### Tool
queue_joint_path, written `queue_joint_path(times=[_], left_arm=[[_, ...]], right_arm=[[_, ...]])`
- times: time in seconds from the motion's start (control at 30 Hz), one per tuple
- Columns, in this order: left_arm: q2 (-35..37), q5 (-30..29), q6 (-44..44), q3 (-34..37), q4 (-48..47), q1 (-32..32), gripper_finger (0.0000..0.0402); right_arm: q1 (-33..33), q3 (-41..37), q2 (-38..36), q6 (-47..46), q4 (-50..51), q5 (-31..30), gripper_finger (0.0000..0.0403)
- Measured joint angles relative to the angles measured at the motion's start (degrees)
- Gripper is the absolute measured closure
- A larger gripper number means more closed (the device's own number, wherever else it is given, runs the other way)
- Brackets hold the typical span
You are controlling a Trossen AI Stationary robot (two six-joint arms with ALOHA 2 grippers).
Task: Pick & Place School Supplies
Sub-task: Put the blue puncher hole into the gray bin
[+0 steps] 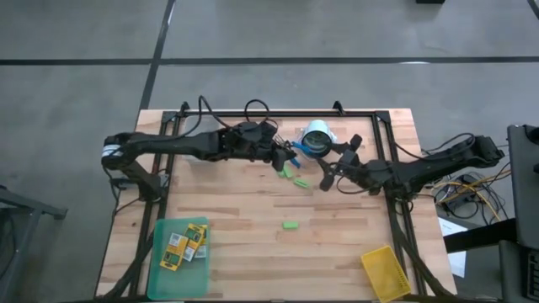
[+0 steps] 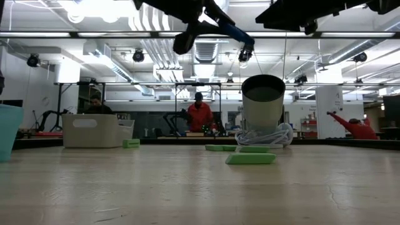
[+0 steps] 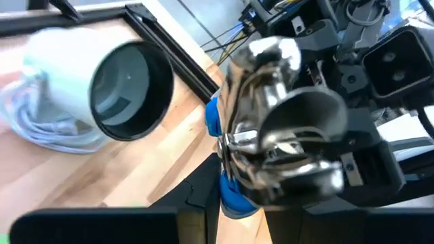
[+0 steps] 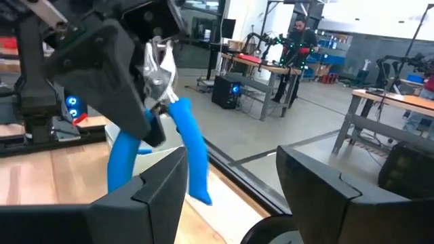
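Observation:
My left gripper [image 1: 285, 156] hovers over the table's far middle, shut on small blue-handled metal scissors [image 1: 296, 151]. In the right wrist view the scissors [image 4: 186, 142] hang with their blue handles low. My right gripper [image 1: 327, 168] faces them from the table's right. It is open, its fingers [image 4: 159, 193] close beside the handles without clearly touching them. Light-green erasers [image 1: 292, 173] lie flat on the wood below the grippers, and one more [image 1: 290, 225] lies nearer the front. Yellow-and-green crayon boxes [image 1: 185, 242] lie in the green tray [image 1: 160, 271] at front left. My left gripper pinches the scissors by their metal blade end [image 4: 157, 71] between its two fingers, coming nearly level from the table's left. The scissors are lifted clear of the table. Their two blue handles [image 4: 193, 159] slant down toward my right gripper.
A white cup [image 1: 318, 137] stands at the far middle with a white cord [image 2: 265, 136] coiled at its foot, just behind both grippers. A yellow bin [image 1: 386, 271] sits at front right. Bare wood lies across the middle and front.

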State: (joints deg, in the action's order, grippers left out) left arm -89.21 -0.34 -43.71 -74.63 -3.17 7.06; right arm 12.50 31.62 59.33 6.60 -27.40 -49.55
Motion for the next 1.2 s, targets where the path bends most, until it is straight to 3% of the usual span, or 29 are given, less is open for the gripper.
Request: queue_joint_path(times=[0.2, 0.6, 0.87, 1.2], left_arm=[[5.51, -6.33, 3.05, 0.0, -8.17, 0.21, 0.0312], [20.38, -22.82, 3.74, -0.02, -39.42, 0.24, 0.0312], [25.97, -19.98, 11.07, -0.02, -55.32, 0.25, 0.0312], [27.43, -17.73, 28.48, -0.02, -56.65, 0.21, 0.0312]], right_arm=[[0.48, 0.0, -3.13, -0.6, 5.35, 0.01, 0.0184], [1.89, 0.02, -5.5, -0.6, 9.87, 0.08, 0.0184], [1.89, 0.0, -4.7, -0.6, 10.1, 0.08, 0.0184], [1.87, 0.0, -4.55, -0.58, 10.1, 0.08, 0.0184]])
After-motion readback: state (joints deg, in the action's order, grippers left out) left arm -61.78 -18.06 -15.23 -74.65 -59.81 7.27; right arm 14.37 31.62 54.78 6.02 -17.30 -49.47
